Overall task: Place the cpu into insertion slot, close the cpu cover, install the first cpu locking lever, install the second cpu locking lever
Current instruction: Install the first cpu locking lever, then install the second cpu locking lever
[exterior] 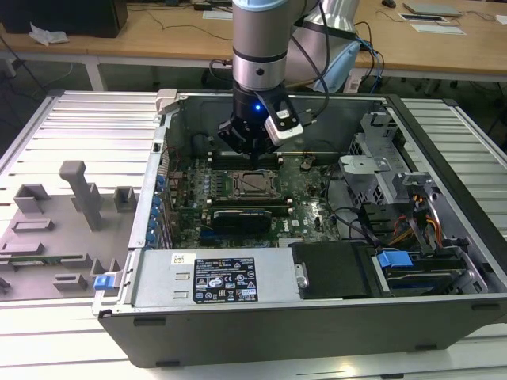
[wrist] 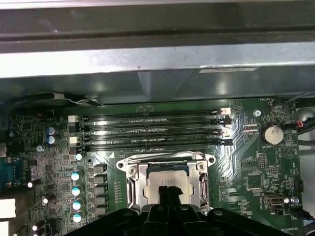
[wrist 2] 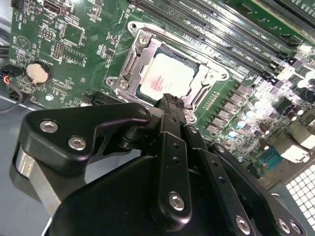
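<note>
Inside the open computer case [exterior: 444, 261], the tool [exterior: 247, 147] hangs just above the green motherboard [exterior: 309, 198], its black fingers [wrist 2: 170, 105] drawn together with nothing between them. Directly below, the cpu [wrist 2: 167, 78] lies flat in the insertion slot [wrist 2: 147, 42], with the cpu cover [wrist: 132, 189] framing it in both wrist views.

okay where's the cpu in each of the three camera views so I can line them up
Exterior view: the cpu sits mid-motherboard, just below the pincer.
Second wrist view: it lies inside the cpu cover, beyond the pincer tips.
First wrist view: it lies low centre.
Shared landmark: the memory slots beside the socket.
</note>
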Tool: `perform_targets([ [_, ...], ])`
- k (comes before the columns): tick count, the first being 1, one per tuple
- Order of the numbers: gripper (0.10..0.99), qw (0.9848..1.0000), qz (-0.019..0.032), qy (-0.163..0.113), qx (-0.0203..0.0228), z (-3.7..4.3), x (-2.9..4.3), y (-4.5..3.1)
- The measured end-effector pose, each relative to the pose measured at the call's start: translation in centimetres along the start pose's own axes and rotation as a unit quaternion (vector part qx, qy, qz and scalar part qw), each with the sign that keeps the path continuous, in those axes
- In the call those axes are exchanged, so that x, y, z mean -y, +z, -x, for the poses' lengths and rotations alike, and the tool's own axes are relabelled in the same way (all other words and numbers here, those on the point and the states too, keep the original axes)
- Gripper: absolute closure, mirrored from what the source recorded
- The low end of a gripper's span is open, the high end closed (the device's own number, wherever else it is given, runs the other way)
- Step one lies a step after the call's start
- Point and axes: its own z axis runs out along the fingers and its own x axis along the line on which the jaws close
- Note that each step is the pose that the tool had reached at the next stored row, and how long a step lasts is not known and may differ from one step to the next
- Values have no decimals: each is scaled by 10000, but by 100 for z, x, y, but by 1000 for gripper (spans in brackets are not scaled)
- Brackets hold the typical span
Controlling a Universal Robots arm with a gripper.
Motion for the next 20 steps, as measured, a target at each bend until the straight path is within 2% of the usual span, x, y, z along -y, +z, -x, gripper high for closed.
perform_targets([
  [5, 980, 10000, 0, -3, 0, 3, 0, 1],
  [8, 980, 10000, 0, -13, 0, 34, 7, 2],
  [11, 980, 10000, 1, -14, 0, 40, 97, 0],
  [20, 980, 10000, 0, -15, 0, 39, 97, 0],
])
